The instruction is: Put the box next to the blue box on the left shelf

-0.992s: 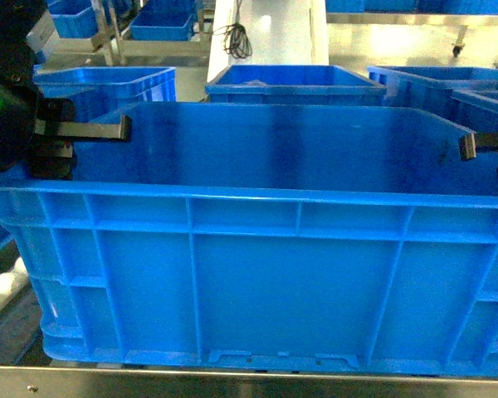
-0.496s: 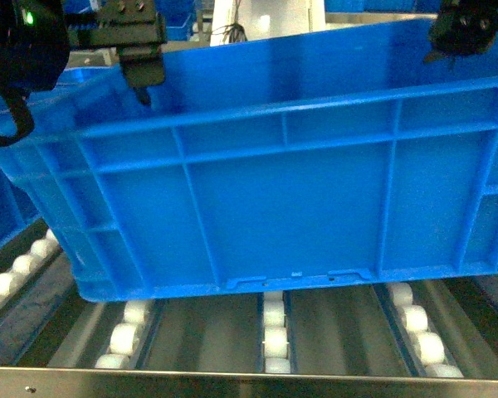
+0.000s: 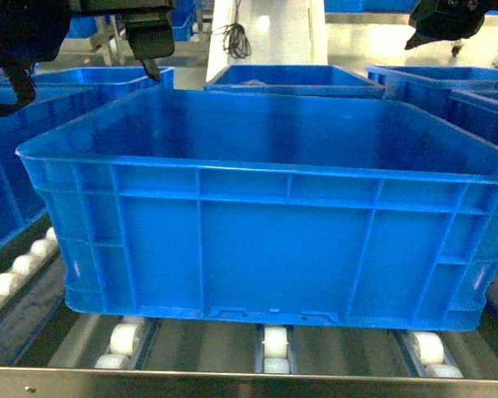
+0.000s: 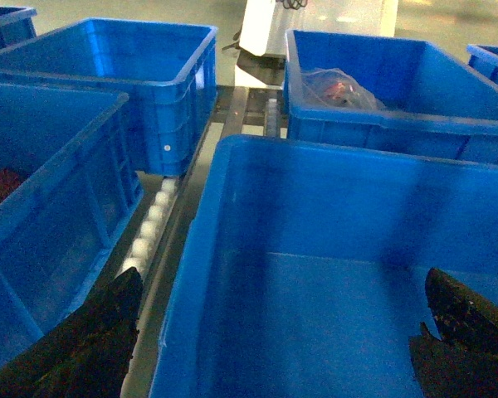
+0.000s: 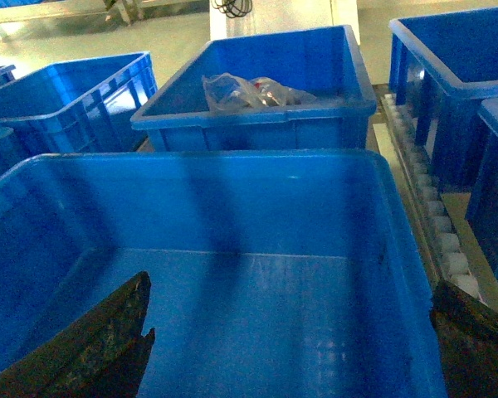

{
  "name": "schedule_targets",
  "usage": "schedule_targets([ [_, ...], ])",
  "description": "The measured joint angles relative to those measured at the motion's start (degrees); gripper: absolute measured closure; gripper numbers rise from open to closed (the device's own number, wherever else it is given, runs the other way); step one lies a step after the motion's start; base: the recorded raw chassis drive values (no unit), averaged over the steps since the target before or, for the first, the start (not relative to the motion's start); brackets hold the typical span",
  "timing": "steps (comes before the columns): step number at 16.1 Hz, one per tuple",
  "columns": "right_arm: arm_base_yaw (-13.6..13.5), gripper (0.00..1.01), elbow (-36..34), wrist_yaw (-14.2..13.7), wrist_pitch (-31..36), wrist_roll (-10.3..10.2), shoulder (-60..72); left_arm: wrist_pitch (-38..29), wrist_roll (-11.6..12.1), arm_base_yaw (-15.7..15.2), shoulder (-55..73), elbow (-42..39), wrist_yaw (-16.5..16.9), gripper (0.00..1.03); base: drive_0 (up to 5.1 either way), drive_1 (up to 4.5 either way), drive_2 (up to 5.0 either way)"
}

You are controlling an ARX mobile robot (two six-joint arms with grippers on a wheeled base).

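Box (image 3: 274, 240) sits on the shelf (image 3: 232, 377) rollers, both grippers' fingers apart and clear above; looks placed, arms just back off next.

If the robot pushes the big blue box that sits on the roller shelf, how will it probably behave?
The box rests on white roller wheels, so it would probably glide at a light push. It looks empty inside, so likely light for its size. Its ribbed walls and thick rim suggest it stays stiff, and its wide, low shape seems unlikely to tip.
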State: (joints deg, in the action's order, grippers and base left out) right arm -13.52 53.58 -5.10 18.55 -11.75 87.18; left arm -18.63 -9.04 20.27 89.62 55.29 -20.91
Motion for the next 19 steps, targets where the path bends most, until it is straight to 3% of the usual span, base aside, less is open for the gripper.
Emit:
schedule_targets([
  [5, 0.0, 0.03, 0.0, 0.0, 0.1, 0.0, 0.0, 0.0, 0.0, 0.0, 0.0, 0.0, 0.0, 0.05, 0.0, 0.0, 0.0],
  [6, 0.0, 0.09, -2.5, -3.2, 9.4, 2.3, 0.1, -9.7, 1.8, -0.6, 0.1, -2.5, 1.1, 0.11, 0.0, 0.0, 0.0],
  [7, 0.2, 0.2, -7.4, -6.1, 17.8, 5.9, -1.3, -17.6, 4.3, -1.4, -1.4, -7.1, 3.0, 0.21, 0.0, 0.0, 0.0],
  [8, 1.4, 0.31, -13.4, -6.1, 23.3, 8.2, -4.1, -22.5, 6.1, -2.7, -4.0, -12.5, 4.1, 0.31, 0.0, 0.0, 0.0],
  [10, 4.2, 0.53, -22.0, -5.3, 28.4, 10.2, -9.2, -28.8, 7.6, -6.4, -9.9, -22.2, 6.1, 0.52, 0.0, 0.0, 0.0],
  [13, 7.3, 1.0, -35.6, -1.5, 30.8, 11.4, -19.4, -31.0, 8.1, -11.2, -21.0, -37.2, 11.6, 1.01, 0.0, 0.0, 0.0],
  [19, 8.7, 1.0, -41.8, 0.7, 29.8, 11.4, -26.7, -30.2, 8.1, -13.6, -28.4, -43.4, 14.2, 1.01, 0.0, 0.0, 0.0],
])
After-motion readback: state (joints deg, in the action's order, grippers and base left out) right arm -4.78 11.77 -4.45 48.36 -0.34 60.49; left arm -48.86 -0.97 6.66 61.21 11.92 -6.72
